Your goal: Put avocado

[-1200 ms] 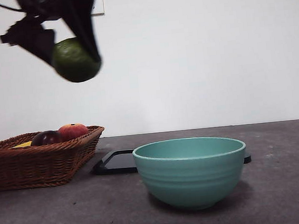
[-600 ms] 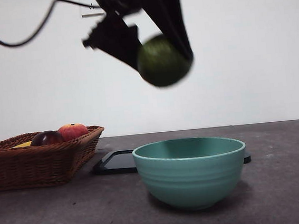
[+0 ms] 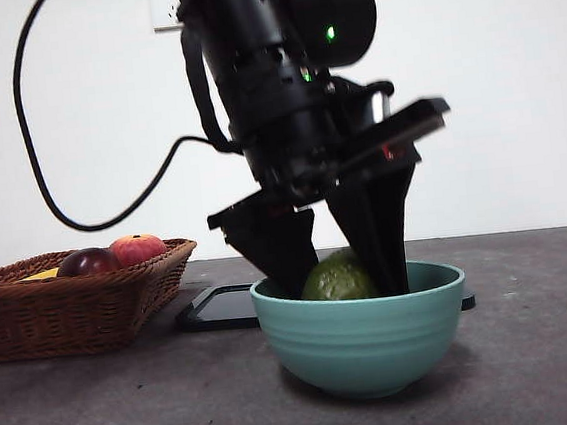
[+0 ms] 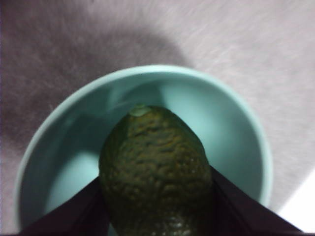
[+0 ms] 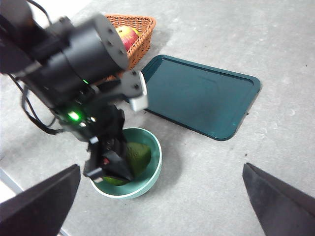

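Observation:
The dark green avocado (image 3: 338,279) is down inside the teal bowl (image 3: 364,340), still between the two black jaws of my left gripper (image 3: 337,268). In the left wrist view the avocado (image 4: 155,169) fills the gap between the jaws, over the bowl's inside (image 4: 231,123). The right wrist view looks down from high up on the left arm, the bowl (image 5: 152,169) and the avocado (image 5: 138,155). My right gripper (image 5: 160,206) is open and empty, high above the table.
A wicker basket (image 3: 72,308) at the left holds a red-orange fruit (image 3: 138,249) and a dark maroon fruit (image 3: 88,261). A dark flat tray (image 5: 199,96) lies behind the bowl. A black cable hangs from the left arm.
My left gripper carried the avocado from the upper left to the right and then down into the teal bowl.

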Controlling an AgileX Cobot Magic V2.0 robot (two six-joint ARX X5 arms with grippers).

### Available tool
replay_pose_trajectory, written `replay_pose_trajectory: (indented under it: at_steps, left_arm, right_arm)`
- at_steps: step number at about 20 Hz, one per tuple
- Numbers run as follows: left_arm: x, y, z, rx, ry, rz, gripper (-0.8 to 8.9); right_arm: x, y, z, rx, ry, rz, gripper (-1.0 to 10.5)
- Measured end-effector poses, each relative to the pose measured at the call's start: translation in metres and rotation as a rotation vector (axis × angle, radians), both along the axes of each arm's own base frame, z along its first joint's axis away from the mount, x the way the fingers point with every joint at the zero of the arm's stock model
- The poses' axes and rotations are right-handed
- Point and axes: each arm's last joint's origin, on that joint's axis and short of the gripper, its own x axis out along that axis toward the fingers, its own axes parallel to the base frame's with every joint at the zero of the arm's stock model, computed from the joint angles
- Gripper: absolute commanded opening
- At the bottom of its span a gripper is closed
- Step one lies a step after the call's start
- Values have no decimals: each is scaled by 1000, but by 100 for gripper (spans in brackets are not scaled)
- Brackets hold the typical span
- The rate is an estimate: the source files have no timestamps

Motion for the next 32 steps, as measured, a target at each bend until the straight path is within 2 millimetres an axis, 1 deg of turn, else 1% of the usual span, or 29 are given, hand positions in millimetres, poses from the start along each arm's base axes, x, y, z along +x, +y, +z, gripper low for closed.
replay_pose_trajectory:
  at_steps: [5,6,7,9,11,13,14,18,21,23,25,27,29,32]
  left_arm:
    - [1,-2,-5,6,3,0,127]
    - [1,-2,-5,6,2,0,154]
    - [1,-2,-5,6,2,0,223]
    - [1,-2,-5,6,2,0,415]
    - [1,-2,-5,5,3,0,499]
    - [0,-1,-3,21,14,0,549]
    - [1,-1,2,26,17,-1,569]
    - [3,-5,23,20,5,-26,566]
    - [2,-4,47,-5,-21,-40,561]
    - [-3,3,69,-38,-53,-53,561]
    - [-12,15,94,-73,-88,-60,561]
    - [-24,31,119,-67,-150,-60,561]
    - [-37,52,146,-64,-231,-46,561]
    - [-59,86,189,-121,-399,-12,561]
  right_arm:
    - [0,0,0,0,0,0,555]
    - [0,0,0,0,0,0,555]
    - [0,0,0,0,0,0,555]
    - [0,0,0,0,0,0,555]
    - [0,0,0,0,0,0,555]
    - [0,0,0,0,0,0,555]
    - [0,0,0,0,0,0,555]
    - [0,0,0,0,0,0,555]
    - [0,0,0,0,0,0,555]
    - [0,0,0,0,0,0,555]
    - [0,0,0,0,0,0,555]
    - [0,0,0,0,0,0,555]
    - [0,0,0,0,0,0,555]
    - [0,0,0,0,0,0,555]
